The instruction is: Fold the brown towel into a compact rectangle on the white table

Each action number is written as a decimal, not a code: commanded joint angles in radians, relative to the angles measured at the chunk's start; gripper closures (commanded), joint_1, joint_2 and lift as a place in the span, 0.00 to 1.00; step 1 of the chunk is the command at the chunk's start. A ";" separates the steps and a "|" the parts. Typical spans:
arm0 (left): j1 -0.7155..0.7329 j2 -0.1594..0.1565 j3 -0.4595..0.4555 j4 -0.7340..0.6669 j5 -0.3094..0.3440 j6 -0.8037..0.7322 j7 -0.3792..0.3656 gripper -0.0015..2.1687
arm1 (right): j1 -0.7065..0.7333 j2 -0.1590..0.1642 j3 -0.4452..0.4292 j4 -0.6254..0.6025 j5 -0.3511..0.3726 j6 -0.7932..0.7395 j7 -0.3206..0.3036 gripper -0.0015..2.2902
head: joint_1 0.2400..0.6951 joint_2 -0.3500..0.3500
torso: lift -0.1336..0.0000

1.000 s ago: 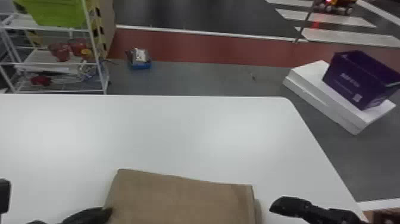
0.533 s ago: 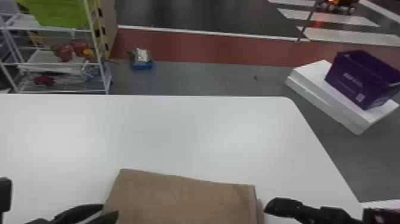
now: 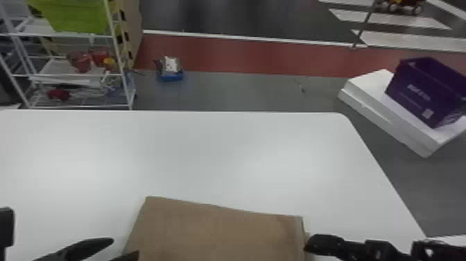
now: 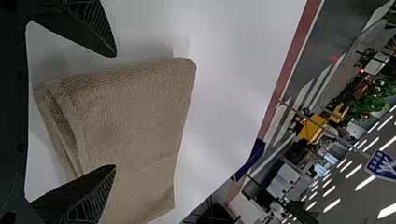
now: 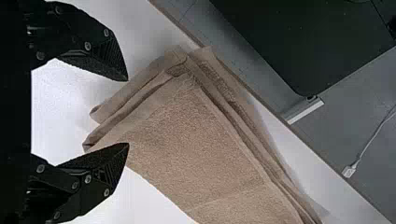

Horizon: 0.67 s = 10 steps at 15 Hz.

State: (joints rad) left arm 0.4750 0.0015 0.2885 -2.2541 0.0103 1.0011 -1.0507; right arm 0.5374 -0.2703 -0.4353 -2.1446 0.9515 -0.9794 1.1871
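Beyond the far edge of the white table [image 3: 194, 156], the grey floor [image 3: 215, 92] carries a wire rack [image 3: 118, 52] at left, while a purple box [image 3: 416, 93] sits on white slabs [image 3: 378, 83] past the table's right edge. The brown towel [image 3: 215, 236] lies by the near edge, already a layered, roughly rectangular packet, its loose edges slightly out of line at the end toward the table's right edge.

Over its left end, the left gripper [image 4: 115, 111] has just spread its fingers, which looked closer together a second ago — probably letting go of a fold. The right gripper [image 5: 127, 112] has eased slightly closer to the towel, its fingers apart and holding nothing. The folding looks well along — likely only another fold or some squaring of the edges remains.
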 commanded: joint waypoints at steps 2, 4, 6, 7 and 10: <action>0.004 -0.004 0.001 -0.001 0.002 -0.002 -0.002 0.01 | -0.004 0.000 0.026 0.002 0.016 0.022 0.003 0.21 | 1.00 0.30 | 0.08; 0.004 -0.004 0.001 -0.001 0.005 -0.002 -0.002 0.01 | -0.013 0.000 0.044 0.002 0.018 0.052 0.008 0.29 | 1.00 0.31 | 0.08; 0.004 -0.004 0.001 -0.001 0.005 -0.002 -0.002 0.01 | -0.016 0.000 0.055 0.002 0.015 0.083 0.009 0.29 | 1.00 0.32 | 0.08; 0.005 -0.004 0.001 -0.001 0.007 -0.002 -0.002 0.01 | -0.016 0.000 0.056 0.002 0.015 0.086 0.013 0.29 | 1.00 0.33 | 0.08; 0.007 -0.004 0.003 0.001 0.008 -0.002 0.000 0.01 | -0.016 0.002 0.061 0.002 0.015 0.089 0.031 0.29 | 1.00 0.33 | 0.08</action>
State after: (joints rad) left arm 0.4814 0.0015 0.2910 -2.2546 0.0175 0.9995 -1.0520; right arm 0.5216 -0.2687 -0.3771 -2.1426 0.9661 -0.8921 1.2141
